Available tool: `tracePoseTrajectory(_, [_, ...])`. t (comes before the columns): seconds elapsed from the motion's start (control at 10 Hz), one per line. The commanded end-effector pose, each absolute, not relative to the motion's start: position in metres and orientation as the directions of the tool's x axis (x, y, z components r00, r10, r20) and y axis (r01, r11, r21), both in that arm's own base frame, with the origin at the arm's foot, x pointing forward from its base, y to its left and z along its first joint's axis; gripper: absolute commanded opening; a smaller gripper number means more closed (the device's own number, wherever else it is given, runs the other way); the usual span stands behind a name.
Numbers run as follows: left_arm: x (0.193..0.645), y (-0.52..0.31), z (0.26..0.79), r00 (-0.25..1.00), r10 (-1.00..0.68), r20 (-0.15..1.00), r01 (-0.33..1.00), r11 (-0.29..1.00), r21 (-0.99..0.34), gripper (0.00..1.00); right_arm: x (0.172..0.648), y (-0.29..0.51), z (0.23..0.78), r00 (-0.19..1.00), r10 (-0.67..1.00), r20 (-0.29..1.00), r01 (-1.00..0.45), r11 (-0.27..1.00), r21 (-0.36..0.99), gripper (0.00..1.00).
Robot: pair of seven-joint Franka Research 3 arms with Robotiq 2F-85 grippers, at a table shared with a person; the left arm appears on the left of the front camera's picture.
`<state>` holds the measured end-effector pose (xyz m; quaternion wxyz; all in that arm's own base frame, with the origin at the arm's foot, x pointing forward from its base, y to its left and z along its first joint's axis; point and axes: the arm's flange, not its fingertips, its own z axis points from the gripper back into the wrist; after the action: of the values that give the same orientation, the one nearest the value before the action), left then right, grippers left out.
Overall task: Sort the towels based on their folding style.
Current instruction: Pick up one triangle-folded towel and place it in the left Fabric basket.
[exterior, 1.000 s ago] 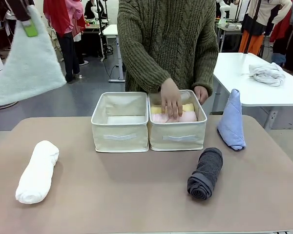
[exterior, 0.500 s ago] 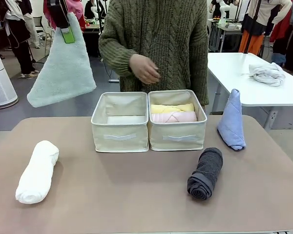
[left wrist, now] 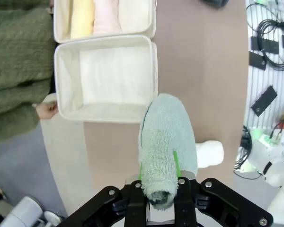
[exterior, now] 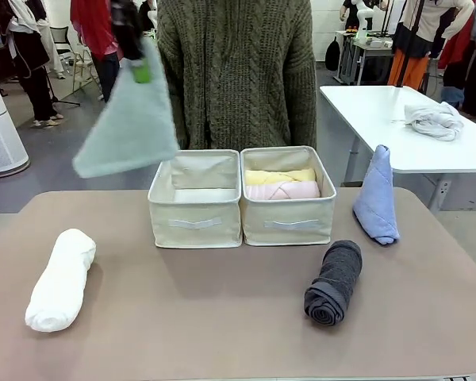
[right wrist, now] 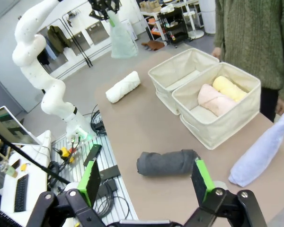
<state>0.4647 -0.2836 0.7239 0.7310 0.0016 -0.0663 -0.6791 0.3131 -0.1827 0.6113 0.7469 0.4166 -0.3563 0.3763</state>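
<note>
Pinched tight on the tip of the mint green towel with the left claw, high up beside the left bin. Spread wide apart on the right claw, facing the dark grey towel on the table. From the left wrist, a hand by the bin's rim. From the front, yellow towel and pink towel in the right bin, white towel and blue towel out on the table.

Two beige bins on brown table.
Bins touch side by side; green-sweatered person behind; crumpled white-grey cloth on white side table.
</note>
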Motion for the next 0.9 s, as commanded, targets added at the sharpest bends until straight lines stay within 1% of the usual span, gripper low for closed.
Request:
tracePoseTrajectory(0.0, [0.513, -0.329, 0.728, -0.008, -0.999, 0.054, 0.995, -0.003, 0.098, 0.18, 0.312, -0.183, 0.611, 0.455, 0.264, 0.85, -0.864, 0.361, 0.351, 1.0])
tracePoseTrajectory(0.1, [0.525, -0.345, 0.712, -0.034, -0.998, 0.06, 0.992, -0.026, 0.127, 0.18, 0.312, -0.183, 0.611, 0.455, 0.264, 0.85, -0.864, 0.361, 0.351, 1.0])
tracePoseTrajectory(0.2, [0.544, -0.363, 0.691, -0.107, -0.992, 0.065, 0.983, -0.096, 0.159, 0.18, 0.312, -0.183, 0.611, 0.455, 0.264, 0.85, -0.864, 0.361, 0.351, 1.0])
tracePoseTrajectory(0.3, [0.545, -0.374, 0.671, -0.134, -0.99, 0.044, 0.976, -0.124, 0.178, 0.18, 0.312, -0.183, 0.611, 0.455, 0.264, 0.85, -0.864, 0.361, 0.351, 1.0])
tracePoseTrajectory(0.5, [0.555, -0.389, 0.644, -0.169, -0.985, 0.043, 0.968, -0.158, 0.194, 0.18, 0.312, -0.183, 0.611, 0.455, 0.264, 0.85, -0.864, 0.361, 0.351, 1.0])
tracePoseTrajectory(0.6, [0.551, -0.392, 0.626, -0.185, -0.982, 0.035, 0.962, -0.174, 0.21, 0.18, 0.312, -0.183, 0.611, 0.455, 0.264, 0.85, -0.864, 0.361, 0.351, 1.0])
tracePoseTrajectory(0.8, [0.55, -0.393, 0.603, -0.216, -0.976, 0.04, 0.958, -0.204, 0.199, 0.18, 0.312, -0.183, 0.611, 0.455, 0.264, 0.85, -0.864, 0.361, 0.351, 1.0])
